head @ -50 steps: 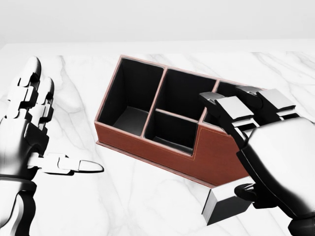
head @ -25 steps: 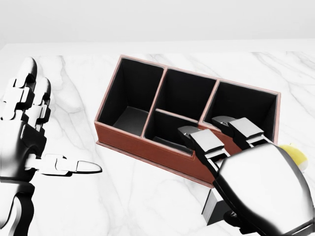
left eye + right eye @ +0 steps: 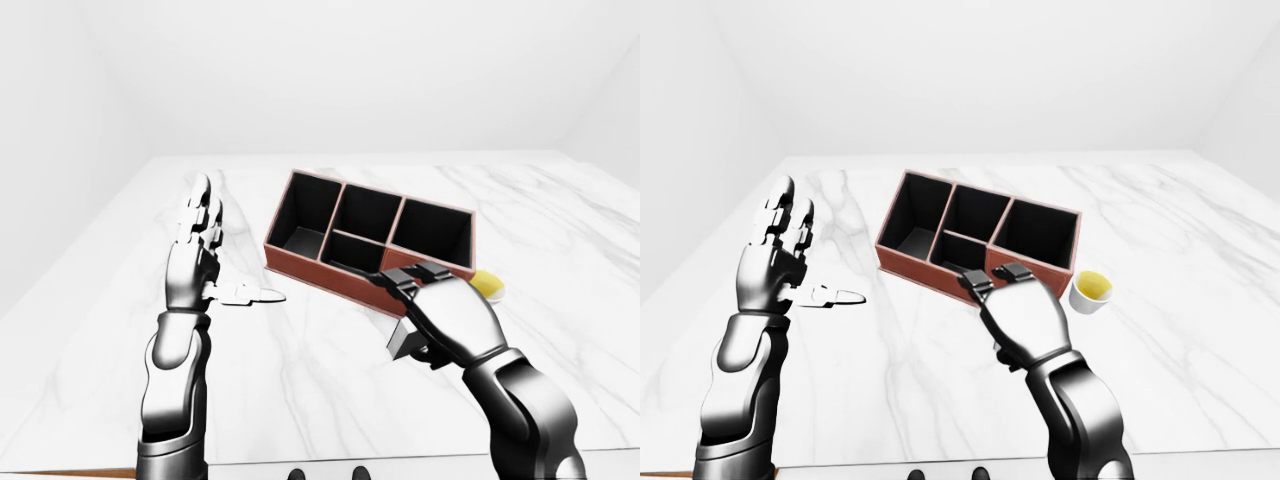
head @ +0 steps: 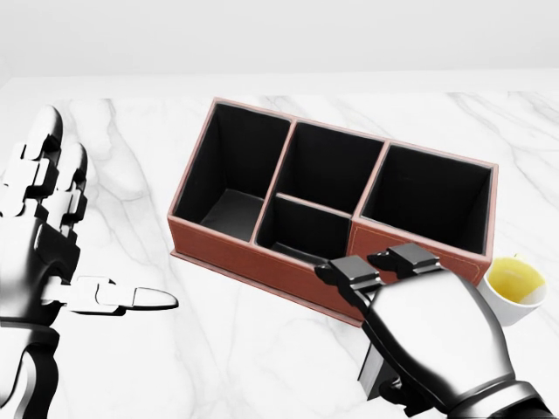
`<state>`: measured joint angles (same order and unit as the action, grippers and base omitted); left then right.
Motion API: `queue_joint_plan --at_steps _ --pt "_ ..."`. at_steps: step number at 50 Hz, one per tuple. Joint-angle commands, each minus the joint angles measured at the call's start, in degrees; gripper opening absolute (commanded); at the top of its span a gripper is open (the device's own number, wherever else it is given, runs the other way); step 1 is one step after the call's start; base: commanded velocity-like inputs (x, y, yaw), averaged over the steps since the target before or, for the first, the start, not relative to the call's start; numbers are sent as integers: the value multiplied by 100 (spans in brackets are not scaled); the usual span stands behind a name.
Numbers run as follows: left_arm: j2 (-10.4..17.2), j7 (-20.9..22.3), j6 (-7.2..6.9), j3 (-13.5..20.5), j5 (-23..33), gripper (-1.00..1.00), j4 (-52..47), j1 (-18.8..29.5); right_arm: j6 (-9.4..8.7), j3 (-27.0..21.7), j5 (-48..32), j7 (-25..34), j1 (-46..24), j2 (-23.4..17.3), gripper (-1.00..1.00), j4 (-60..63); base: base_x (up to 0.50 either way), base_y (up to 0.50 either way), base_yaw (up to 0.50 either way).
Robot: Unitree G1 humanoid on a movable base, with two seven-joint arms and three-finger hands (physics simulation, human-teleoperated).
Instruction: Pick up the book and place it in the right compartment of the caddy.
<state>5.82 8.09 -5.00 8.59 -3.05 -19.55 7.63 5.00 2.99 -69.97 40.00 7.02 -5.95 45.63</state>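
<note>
A large rectangular table top of white marble with thin grey veins (image 3: 300, 380) fills most of the eye views. Its far edge lies under plain white walls (image 3: 330, 70), which meet in soft corners at the upper left and upper right. The light is bright and even, with only weak shadows. At the bottom left corner a narrow strip of brown floor (image 3: 60, 473) shows.

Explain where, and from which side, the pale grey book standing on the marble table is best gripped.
Probably grip the pale grey block-shaped book across its thin side edges, coming down from above. It stands upright on its edge on the white marble table, so its underside is out of reach, and the brown leather caddy stands close beside it. The right hand above hides most of it.
</note>
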Motion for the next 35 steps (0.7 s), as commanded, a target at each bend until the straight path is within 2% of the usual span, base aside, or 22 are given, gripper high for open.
queue_joint_plan --at_steps 1,20,35 --pt "-2 -21 0 9 1 100 3 -15 0 -111 1 0 -57 16 40 -406 0 0 0" --pt "-9 -47 0 10 23 100 59 -38 0 -342 70 0 -229 -116 38 -1052 0 0 0" --pt "21 -74 0 9 24 100 475 117 0 -422 190 0 -40 -137 35 -804 0 0 0"
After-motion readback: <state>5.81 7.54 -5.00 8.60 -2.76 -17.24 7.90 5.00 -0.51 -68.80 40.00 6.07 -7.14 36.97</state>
